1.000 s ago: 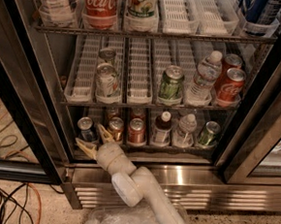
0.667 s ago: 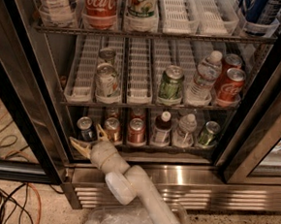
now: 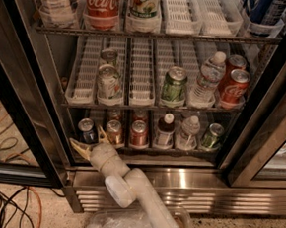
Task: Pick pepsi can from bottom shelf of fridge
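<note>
Speckled floor with loose cables at left, in front of an open fridge (image 3: 201, 186). On the bottom shelf (image 3: 179, 151), in the far-left lane: pepsi can (image 3: 87, 129), upright, silver top showing, just beside an orange-brown can (image 3: 114, 131). Gripper (image 3: 86, 137) low at the shelf's front edge, spread wide, seemingly flanking the pepsi can, not yet pinching it. Probably stiff but thin-walled, smooth, perhaps damp and slippery. Best gripped across the round body, mid-height, firmly without denting.

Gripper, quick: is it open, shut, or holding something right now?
Gripper: open, holding nothing, poised around the pepsi can at the left of the bottom shelf.
</note>
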Robot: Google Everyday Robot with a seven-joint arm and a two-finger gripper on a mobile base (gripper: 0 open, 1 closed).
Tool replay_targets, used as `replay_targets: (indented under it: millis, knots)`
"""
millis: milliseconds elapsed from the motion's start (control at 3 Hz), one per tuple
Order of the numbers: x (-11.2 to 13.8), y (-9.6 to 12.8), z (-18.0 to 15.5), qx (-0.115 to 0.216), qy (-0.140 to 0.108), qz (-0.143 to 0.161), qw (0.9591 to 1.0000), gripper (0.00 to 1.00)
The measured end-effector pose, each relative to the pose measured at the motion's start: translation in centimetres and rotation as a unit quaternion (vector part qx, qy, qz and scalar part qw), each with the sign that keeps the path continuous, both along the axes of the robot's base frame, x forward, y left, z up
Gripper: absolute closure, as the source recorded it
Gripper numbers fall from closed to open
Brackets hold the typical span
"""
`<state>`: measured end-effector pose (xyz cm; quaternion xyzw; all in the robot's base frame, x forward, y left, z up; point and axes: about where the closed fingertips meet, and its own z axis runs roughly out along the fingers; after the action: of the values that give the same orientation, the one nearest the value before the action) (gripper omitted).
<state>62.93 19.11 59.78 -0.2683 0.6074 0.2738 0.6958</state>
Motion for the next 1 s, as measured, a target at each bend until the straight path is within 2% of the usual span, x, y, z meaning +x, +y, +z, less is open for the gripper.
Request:
replay_targets:
  millis: [667, 1000]
  knots:
    - [0.64, -0.52, 0.23, 0.006, -0.002, -0.017, 0.9998, 0.34]
    - [0.65, -0.54, 0.22, 0.006, -0.002, -0.017, 0.9998, 0.45]
